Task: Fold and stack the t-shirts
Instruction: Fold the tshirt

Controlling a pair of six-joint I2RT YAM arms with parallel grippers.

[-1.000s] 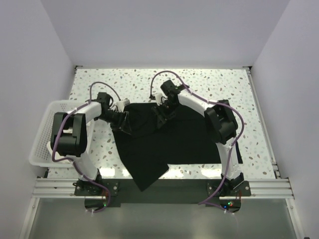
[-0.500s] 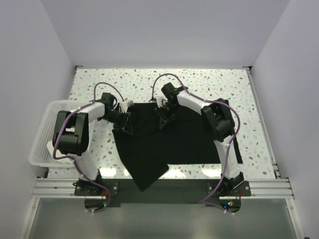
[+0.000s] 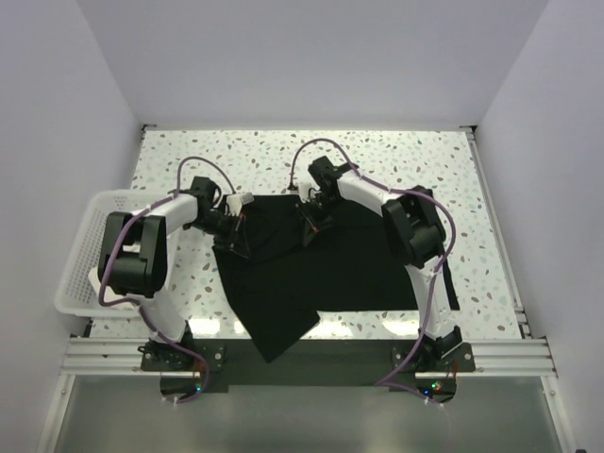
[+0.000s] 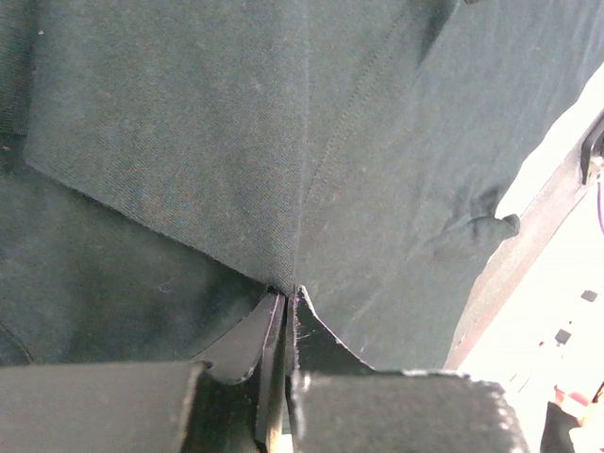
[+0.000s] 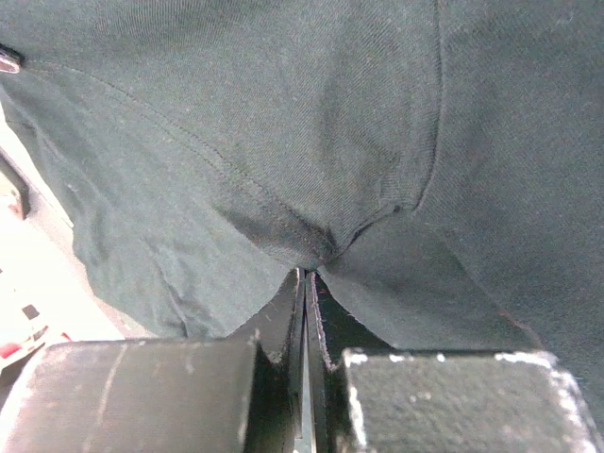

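A black t-shirt (image 3: 330,264) lies spread over the middle of the speckled table, one corner hanging over the near edge (image 3: 276,340). My left gripper (image 3: 234,229) is at the shirt's far left part. In the left wrist view it (image 4: 286,291) is shut on a pinch of the dark fabric (image 4: 236,142), which rises in a crease from the tips. My right gripper (image 3: 314,224) is at the shirt's far middle part. The right wrist view shows it (image 5: 309,274) shut on a bunched fold of the shirt (image 5: 311,142).
A white lattice basket (image 3: 77,247) stands at the table's left edge, beside the left arm. The aluminium rail (image 3: 302,354) with both arm bases runs along the near edge. Bare speckled tabletop (image 3: 396,160) lies beyond the shirt.
Both grippers have closed on the black t-shirt. The arms have shifted only slightly, and the cloth has gathered a little at each grip.
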